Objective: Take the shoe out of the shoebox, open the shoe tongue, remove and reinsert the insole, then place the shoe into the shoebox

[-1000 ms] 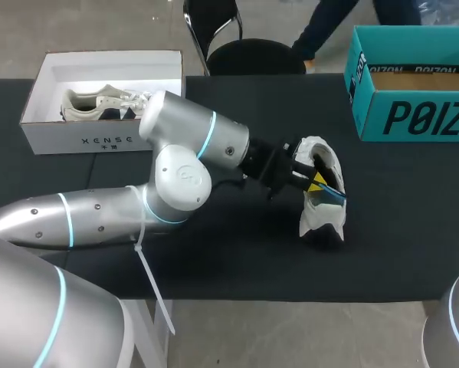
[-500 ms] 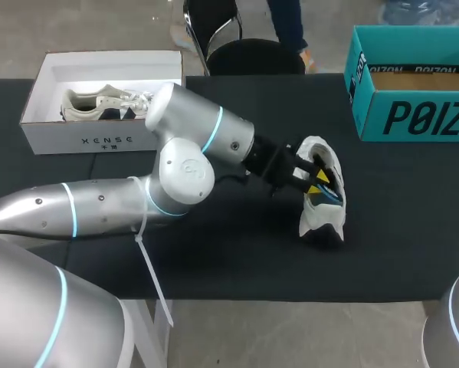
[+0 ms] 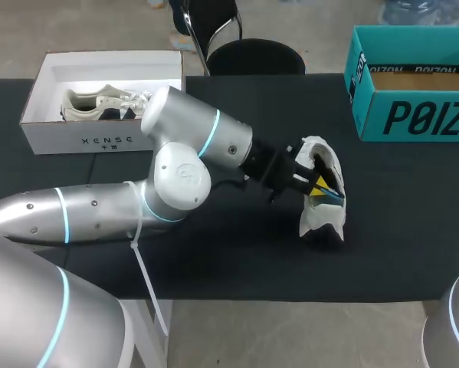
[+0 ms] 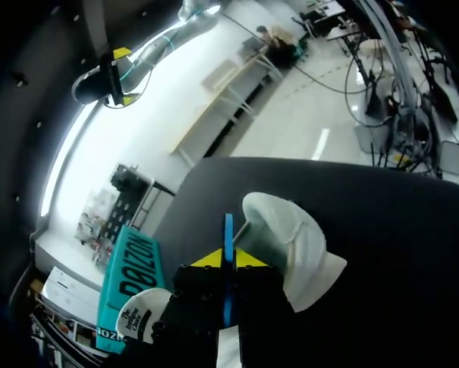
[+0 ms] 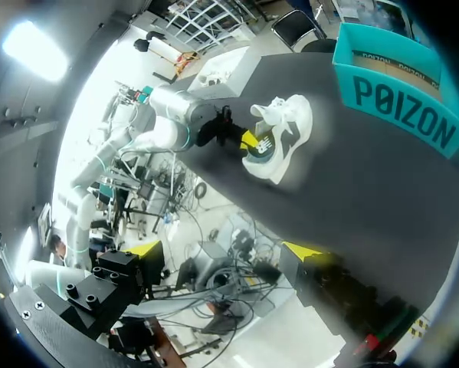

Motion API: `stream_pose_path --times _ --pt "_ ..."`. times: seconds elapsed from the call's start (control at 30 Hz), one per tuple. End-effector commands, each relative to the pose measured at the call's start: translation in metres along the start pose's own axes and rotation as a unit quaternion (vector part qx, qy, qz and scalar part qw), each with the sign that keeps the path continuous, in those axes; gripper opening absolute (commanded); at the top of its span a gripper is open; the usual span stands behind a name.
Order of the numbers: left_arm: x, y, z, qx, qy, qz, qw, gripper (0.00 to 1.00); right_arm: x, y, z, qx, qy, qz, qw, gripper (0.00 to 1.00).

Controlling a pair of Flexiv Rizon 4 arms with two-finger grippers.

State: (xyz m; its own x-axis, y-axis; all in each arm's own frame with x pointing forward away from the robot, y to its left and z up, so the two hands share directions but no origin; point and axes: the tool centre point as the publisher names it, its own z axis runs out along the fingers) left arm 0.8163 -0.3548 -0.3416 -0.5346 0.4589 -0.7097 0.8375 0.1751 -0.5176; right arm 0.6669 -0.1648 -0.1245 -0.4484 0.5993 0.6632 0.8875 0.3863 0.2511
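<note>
- the left arm (image 3: pixel 122 211) comes in low from the left, bends at the elbow and stretches across the worktop (image 3: pixel 237 253) to the white shoe (image 3: pixel 321 195).
- the left claw (image 4: pixel 227 259) is at the shoe's opening, its yellow tips nearly shut, the grey-green insole (image 4: pixel 228 230) still lying in the shoe.
- the shoe lies mid-worktop, between the white shoebox (image 3: pixel 99 138), which holds another shoe (image 3: pixel 99 103), and the teal box (image 3: pixel 413 115), well apart from both.
- the right claw (image 5: pixel 223 249) hangs off the worktop's edge, fingers spread wide, holding nothing.
</note>
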Motion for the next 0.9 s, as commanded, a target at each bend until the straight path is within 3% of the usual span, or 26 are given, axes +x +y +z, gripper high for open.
stream_pose_path --times 0.03,0.5,0.8,0.83,0.87,0.9 --pt "0.005 -0.003 0.001 0.001 -0.004 0.001 1.000 0.00 0.000 0.000 0.000 0.001 -0.001 0.000 1.000 1.00" --pt "-0.010 0.030 0.007 -0.029 0.014 0.036 0.999 0.00 0.000 0.000 0.000 0.001 -0.001 0.000 1.000 1.00" --pt "-0.004 0.023 0.004 -0.025 0.033 0.034 0.999 0.00 0.000 0.000 0.000 0.001 -0.001 0.000 1.000 1.00" --pt "-0.003 0.020 0.003 -0.022 0.037 0.032 0.999 0.15 0.000 0.000 0.000 0.001 -0.001 0.000 1.000 1.00" --pt "-0.002 0.018 0.002 -0.020 0.038 0.031 0.999 0.61 0.000 0.000 0.000 0.001 -0.001 0.000 1.000 1.00" --pt "-0.001 0.015 0.001 -0.018 0.041 0.031 0.998 1.00 0.000 0.000 0.000 0.001 -0.001 0.000 1.000 1.00"
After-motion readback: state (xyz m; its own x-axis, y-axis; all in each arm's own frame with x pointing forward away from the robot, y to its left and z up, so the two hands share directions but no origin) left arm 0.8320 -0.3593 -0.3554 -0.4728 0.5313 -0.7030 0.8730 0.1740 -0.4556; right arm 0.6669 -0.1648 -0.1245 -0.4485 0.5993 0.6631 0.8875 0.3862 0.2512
